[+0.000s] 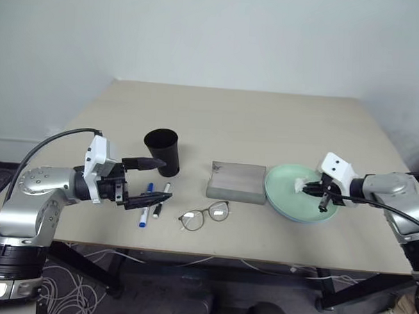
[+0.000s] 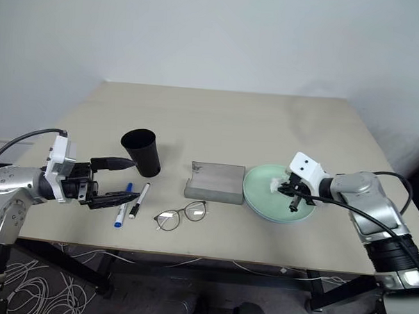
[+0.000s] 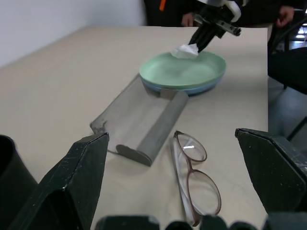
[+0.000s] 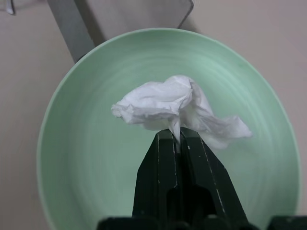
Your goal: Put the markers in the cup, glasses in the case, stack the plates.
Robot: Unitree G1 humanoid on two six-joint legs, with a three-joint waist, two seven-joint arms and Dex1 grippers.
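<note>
Right gripper [image 4: 180, 136] pinches a white wad [image 4: 177, 108] over the stacked plates [image 1: 291, 202].
Left gripper [image 1: 140, 183] gapes empty, seemingly above the markers [image 1: 154, 202]; beige tabletop [image 1: 266, 125], white wall.

Left to right: cup [image 1: 162, 151], markers [image 1: 154, 203] before it, glasses [image 1: 205, 215], case [image 1: 236, 182], stacked plates [image 1: 291, 200].

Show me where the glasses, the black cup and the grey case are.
glasses [image 1: 204, 216]: left eye view, nose bridge.
black cup [image 1: 162, 153]: left eye view, side wall.
grey case [image 1: 237, 181]: left eye view, top face.
</note>
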